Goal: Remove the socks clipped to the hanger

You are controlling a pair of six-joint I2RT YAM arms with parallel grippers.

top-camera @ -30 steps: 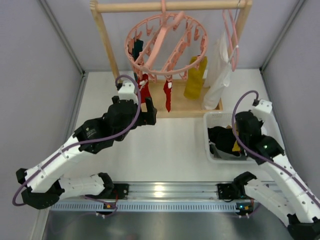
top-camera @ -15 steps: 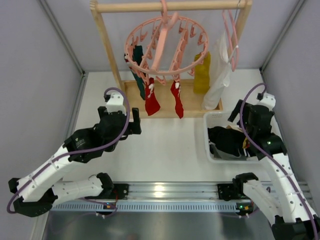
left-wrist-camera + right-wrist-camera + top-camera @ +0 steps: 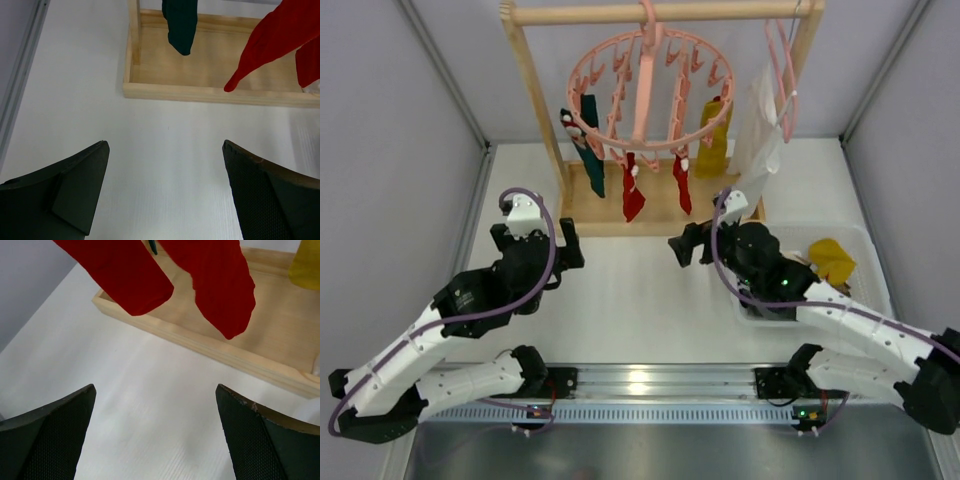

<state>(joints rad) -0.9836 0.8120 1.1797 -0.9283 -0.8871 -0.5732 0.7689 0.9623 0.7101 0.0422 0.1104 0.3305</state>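
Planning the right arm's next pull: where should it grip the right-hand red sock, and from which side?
Probably its lower toe end, from the arms' side: the right-hand red sock hangs limp from the hanger, pegged at top, and the open right pincer faces it.

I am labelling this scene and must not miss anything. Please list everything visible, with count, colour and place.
wooden rack: one, pale wood, back of table
hoop hanger: one, pink, hanging from rack bar
red socks: two, red, clipped to hoop, front
teal sock: at least one, dark teal, clipped at hoop's left
clipped yellow sock: one, mustard, hoop's right
thin hanger: one, pink, bar's right end
white cloth: one, white, on thin hanger
bin: one, white, table's right
loose yellow sock: one, mustard, in bin
left gripper: one, black, open, empty
right gripper: one, black, open, empty
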